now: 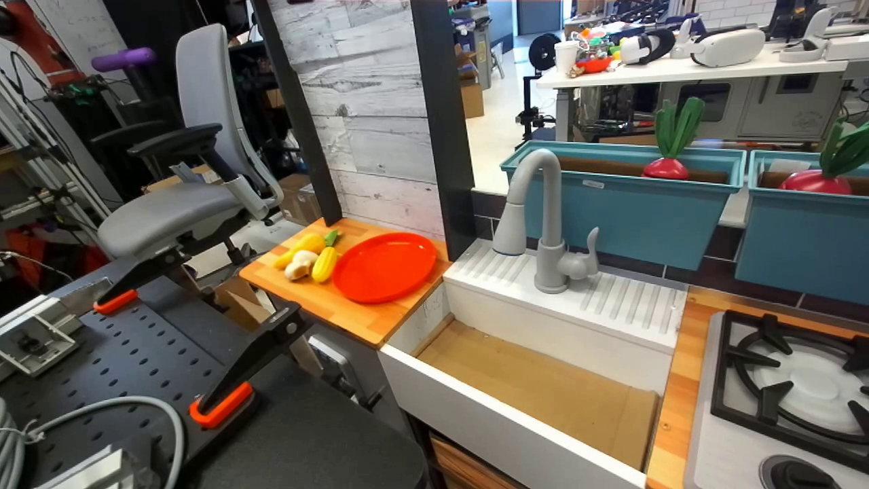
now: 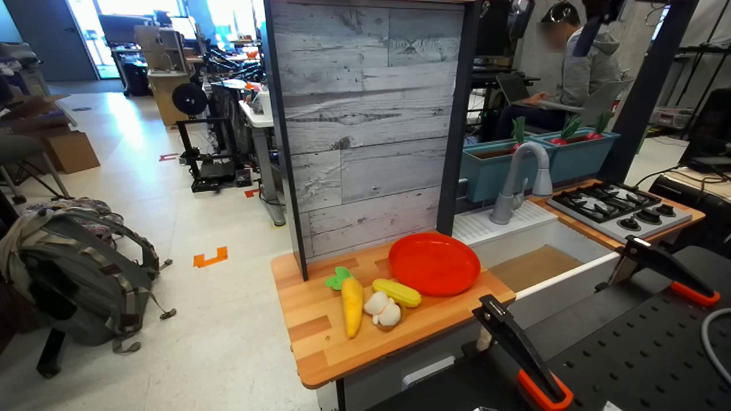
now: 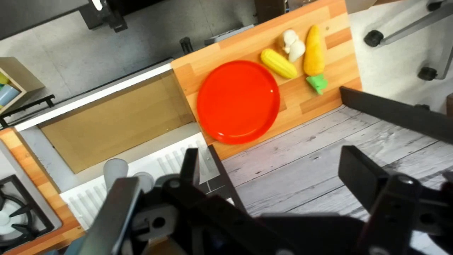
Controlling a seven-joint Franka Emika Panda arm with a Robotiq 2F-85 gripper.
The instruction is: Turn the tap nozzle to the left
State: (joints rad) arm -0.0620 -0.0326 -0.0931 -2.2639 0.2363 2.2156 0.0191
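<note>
Gripper (image 3: 272,163): fills the 6 o'clock side of the wrist view (12 is the top of every view); its two jaws stand wide apart.
Spout (image 1: 552,197): grey gooseneck, upright; in an exterior view its down-turned end hangs on the upright tube's 9 o'clock side. In the wrist view it is at the gripper's 9 o'clock, partly covered there but well apart from it.
Lever (image 1: 586,261): short, grey, on the spout's base at 3 o'clock in an exterior view.
Drainboard (image 1: 621,299): white, ribbed, beneath the base.
Sink (image 1: 475,424): white, at the drainboard's 6 o'clock, floored with cardboard (image 1: 536,387).
Plate (image 3: 238,102): red, round, flat, at the gripper's 11 o'clock in the wrist view.
Counter (image 3: 300,101): wooden, under the plate.
Corn (image 3: 279,63): yellow, near the plate, between its 1 and 2 o'clock.
Garlic (image 3: 296,50): white, just beside the corn at 1 o'clock.
Carrot (image 3: 314,53): orange-yellow, just beside the garlic at 3 o'clock, green top toward 6.
Stove (image 1: 733,441): at the sink's 3 o'clock in an exterior view.
Planters (image 1: 624,214): teal, behind the spout, holding red radishes (image 1: 667,168).
</note>
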